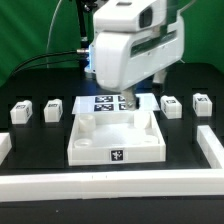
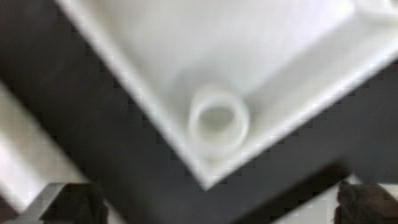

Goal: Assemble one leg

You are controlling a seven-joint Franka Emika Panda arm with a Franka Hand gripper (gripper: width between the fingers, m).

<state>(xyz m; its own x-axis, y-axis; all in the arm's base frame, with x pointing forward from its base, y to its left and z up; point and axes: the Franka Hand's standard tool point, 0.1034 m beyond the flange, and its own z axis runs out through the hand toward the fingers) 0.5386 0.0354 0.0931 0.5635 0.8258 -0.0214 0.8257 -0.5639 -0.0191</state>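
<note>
Four small white legs with square markers stand in a row on the black table: two on the exterior view's left point(image 1: 20, 112) point(image 1: 52, 110) and two on its right point(image 1: 171, 106) point(image 1: 201, 104). The large white tray point(image 1: 115, 150) with round corner sockets lies in the middle. My gripper point(image 1: 133, 93) hangs over the tray's near right corner. In the wrist view that corner and its round socket point(image 2: 217, 120) lie just below, between my gripper's point(image 2: 210, 205) spread dark fingertips point(image 2: 54, 205). The gripper is open and holds nothing.
The marker board point(image 1: 108, 102) lies flat behind the tray, partly under the arm. Low white walls run along the front point(image 1: 110, 190), the left edge point(image 1: 4, 148) and the right point(image 1: 212, 148) of the work area.
</note>
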